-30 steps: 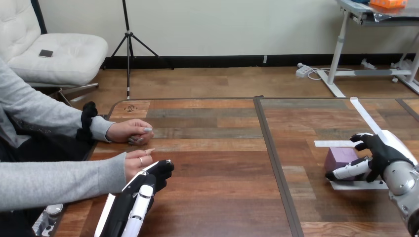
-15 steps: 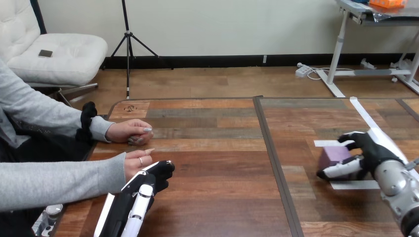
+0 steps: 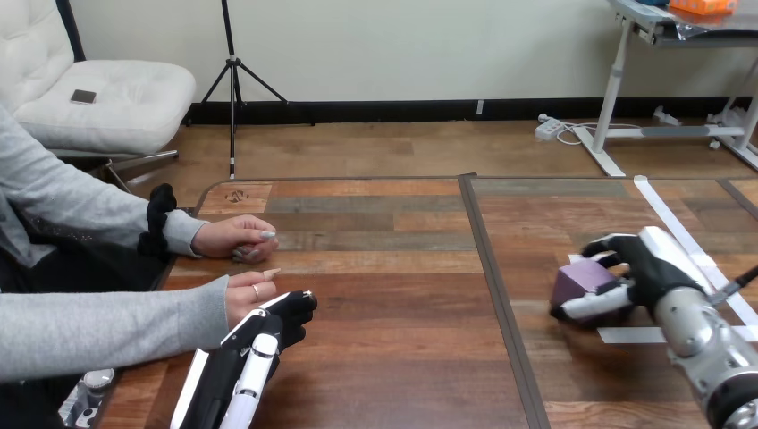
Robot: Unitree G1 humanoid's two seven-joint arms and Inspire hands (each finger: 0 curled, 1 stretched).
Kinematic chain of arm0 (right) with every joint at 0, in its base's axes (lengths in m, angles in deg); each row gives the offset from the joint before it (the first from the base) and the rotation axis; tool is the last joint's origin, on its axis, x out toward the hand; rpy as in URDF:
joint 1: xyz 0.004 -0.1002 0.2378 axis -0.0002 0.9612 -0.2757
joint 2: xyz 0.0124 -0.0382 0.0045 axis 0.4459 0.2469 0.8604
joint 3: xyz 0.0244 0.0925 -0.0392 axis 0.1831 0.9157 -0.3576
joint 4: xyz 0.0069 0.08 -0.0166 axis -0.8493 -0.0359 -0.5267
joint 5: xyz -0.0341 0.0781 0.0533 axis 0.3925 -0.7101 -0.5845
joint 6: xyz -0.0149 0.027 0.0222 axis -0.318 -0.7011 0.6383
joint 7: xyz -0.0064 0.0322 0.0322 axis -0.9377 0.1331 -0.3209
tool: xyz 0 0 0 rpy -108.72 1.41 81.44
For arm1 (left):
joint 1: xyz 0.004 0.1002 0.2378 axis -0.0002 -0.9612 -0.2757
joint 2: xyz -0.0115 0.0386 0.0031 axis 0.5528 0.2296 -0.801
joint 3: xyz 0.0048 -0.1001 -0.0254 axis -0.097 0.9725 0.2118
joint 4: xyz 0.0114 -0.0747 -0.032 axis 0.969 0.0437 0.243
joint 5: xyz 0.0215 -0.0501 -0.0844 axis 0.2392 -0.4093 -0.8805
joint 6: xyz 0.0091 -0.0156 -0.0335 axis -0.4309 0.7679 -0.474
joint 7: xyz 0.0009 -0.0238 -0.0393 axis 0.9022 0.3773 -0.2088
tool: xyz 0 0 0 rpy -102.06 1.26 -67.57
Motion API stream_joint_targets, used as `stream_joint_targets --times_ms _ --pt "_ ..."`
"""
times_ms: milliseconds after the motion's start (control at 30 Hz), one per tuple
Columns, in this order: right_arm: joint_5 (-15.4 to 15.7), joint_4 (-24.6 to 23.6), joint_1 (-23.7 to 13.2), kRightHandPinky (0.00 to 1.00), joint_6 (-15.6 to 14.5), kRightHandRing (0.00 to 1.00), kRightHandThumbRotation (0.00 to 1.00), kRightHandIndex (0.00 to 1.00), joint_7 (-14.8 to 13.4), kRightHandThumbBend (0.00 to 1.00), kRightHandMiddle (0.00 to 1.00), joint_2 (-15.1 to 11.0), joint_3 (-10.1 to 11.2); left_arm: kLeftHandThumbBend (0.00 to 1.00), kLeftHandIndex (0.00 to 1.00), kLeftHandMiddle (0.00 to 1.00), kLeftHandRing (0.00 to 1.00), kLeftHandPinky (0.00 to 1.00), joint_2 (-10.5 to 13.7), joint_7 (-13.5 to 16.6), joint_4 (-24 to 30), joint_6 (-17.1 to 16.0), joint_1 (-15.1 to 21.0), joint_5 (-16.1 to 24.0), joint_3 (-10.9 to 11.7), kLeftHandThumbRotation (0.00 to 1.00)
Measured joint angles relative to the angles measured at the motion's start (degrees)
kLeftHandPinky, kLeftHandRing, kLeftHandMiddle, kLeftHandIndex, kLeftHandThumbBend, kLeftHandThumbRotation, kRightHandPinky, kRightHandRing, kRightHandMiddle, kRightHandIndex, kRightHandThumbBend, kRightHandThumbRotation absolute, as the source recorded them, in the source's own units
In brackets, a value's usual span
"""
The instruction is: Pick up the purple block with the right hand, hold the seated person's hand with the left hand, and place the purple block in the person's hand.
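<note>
On the table (image 3: pixel 393 357), nearest us and left of its dark strip (image 3: pixel 490 268), the left robot hand (image 3: pixel 286 315) sits just beside the person's nearer hand (image 3: pixel 248 293). It grips nothing that we can see. Right of the strip, the right robot hand (image 3: pixel 648 264) has fingers and thumb curled round the tilted purple block (image 3: pixel 579 279). Farther back, left of the strip, the person's other hand (image 3: pixel 234 239) rests on the table.

Right hand (image 3: pixel 645 266) curls fingers (image 3: pixel 615 243) round the purple block (image 3: pixel 576 279); left hand (image 3: pixel 268 326) lies beside the person's nearer hand (image 3: pixel 246 297).
</note>
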Motion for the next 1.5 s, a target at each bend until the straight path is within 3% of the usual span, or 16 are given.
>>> stream_joint_targets --times_ms 267,733,1500 --pt "-0.1 0.0 0.0 0.53 1.9 0.56 0.00 0.61 -0.1 0.93 0.59 1.0 -0.2 0.31 0.74 0.80 0.85 0.86 0.0 0.0 0.0 0.0 0.0 0.0 0.0 0.87" --pt "0.5 0.0 0.0 0.44 2.7 0.48 0.00 0.50 -0.7 0.78 0.51 1.9 -0.7 0.26 0.72 0.79 0.83 0.84 0.0 0.5 0.0 0.0 0.0 0.1 0.0 0.88" --pt "1.6 0.0 0.0 0.39 4.1 0.43 0.00 0.45 -0.9 0.80 0.47 1.9 -1.1 0.18 0.67 0.77 0.81 0.81 0.1 1.2 0.0 -0.2 0.0 1.6 0.0 0.93"
